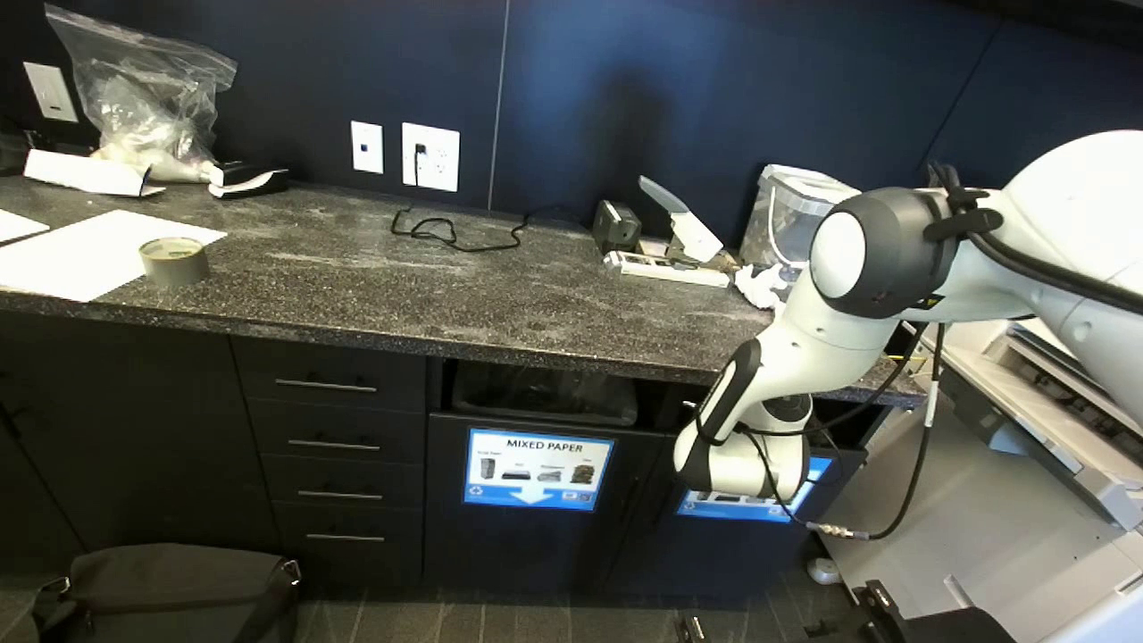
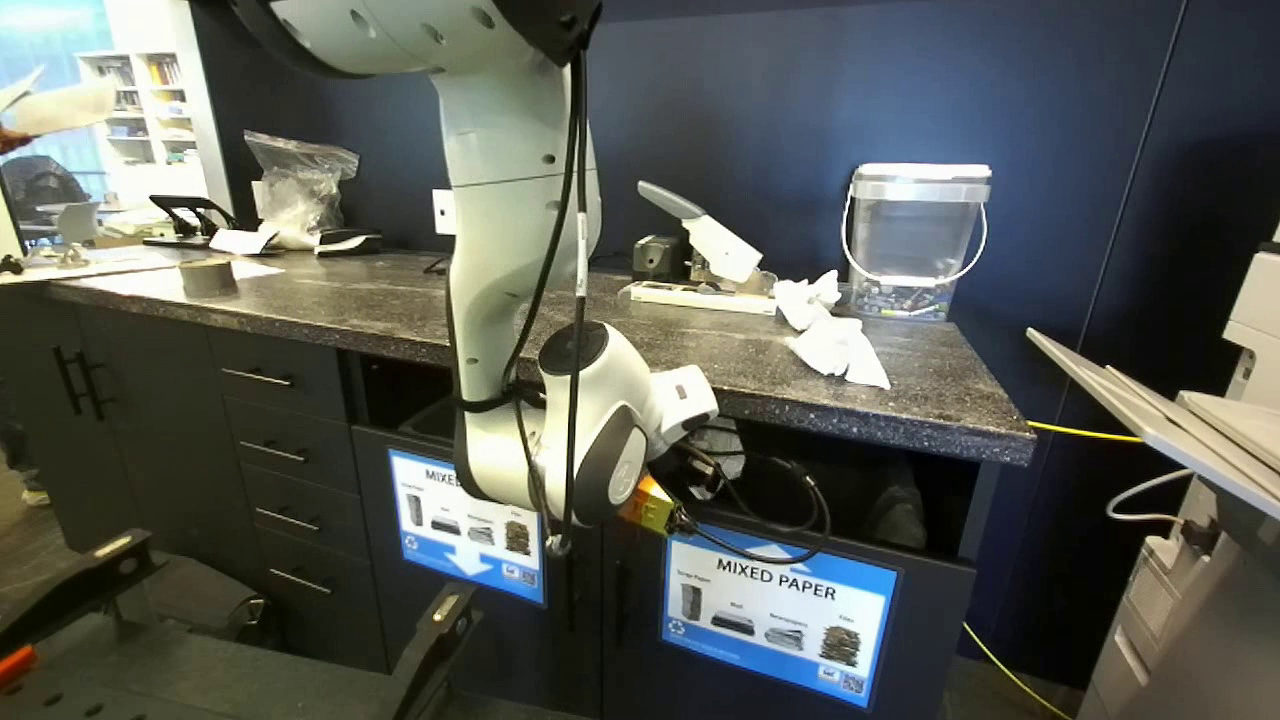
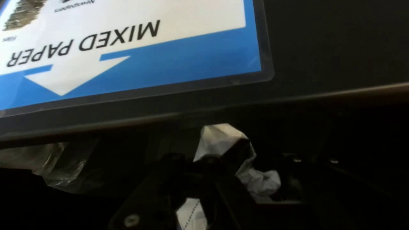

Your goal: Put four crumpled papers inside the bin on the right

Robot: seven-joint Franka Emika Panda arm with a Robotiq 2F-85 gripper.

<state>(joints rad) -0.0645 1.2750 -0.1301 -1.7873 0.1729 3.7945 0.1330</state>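
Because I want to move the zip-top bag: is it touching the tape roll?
Apart: in an exterior view, countertop shows between the tape roll and the zip-top bag.

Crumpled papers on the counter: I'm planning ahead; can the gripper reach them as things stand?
Probably not directly: the gripper, seemingly shut on another wad, is at the bin, below the countertop bearing those crumpled papers. It likely must release, back out and rise first.

Your crumpled papers (image 2: 838,348) look wrinkled and matt, the bin (image 2: 928,620) smooth and matt, the bucket (image 2: 912,240) translucent plastic, the counter (image 1: 482,299) stone-like.
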